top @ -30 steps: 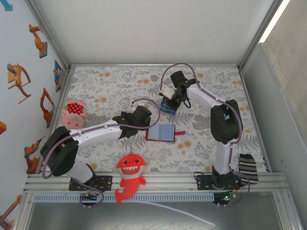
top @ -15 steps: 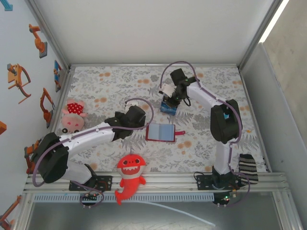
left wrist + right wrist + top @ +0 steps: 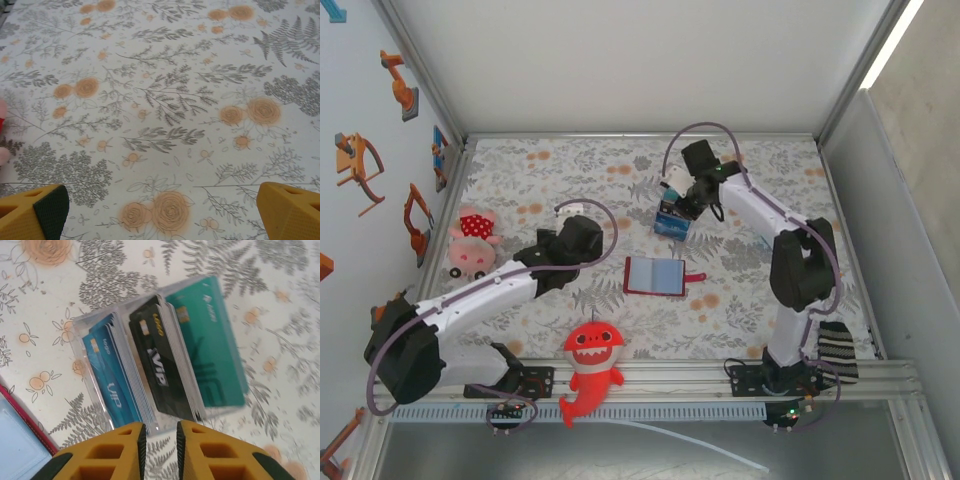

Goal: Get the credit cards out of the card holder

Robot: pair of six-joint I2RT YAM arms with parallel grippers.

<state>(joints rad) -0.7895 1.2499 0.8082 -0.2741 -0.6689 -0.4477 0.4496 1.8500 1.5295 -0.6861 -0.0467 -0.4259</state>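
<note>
The card holder [image 3: 655,276] lies unfolded mid-table, dark red with bluish inner panels and its strap tab to the right. Its red corner [image 3: 22,440] shows in the right wrist view. A clear box [image 3: 670,224] behind it holds credit cards [image 3: 150,360] in blue, black and teal stacks. A teal card [image 3: 210,340] lies at the box's back side. My right gripper [image 3: 161,442] hovers above the box's right side, open by a narrow gap with nothing between the jaws. Left of the card holder and well apart from it, my left gripper [image 3: 162,212] stands wide open over bare cloth.
A pink pig plush [image 3: 470,242] sits at the left wall and a red shark plush [image 3: 590,362] at the near edge. A striped sock [image 3: 838,348] lies at the near right. White walls enclose the floral cloth [image 3: 165,100].
My left arm has drawn back to the left, away from the card holder. The right gripper's jaws have parted a little above the clear box.
</note>
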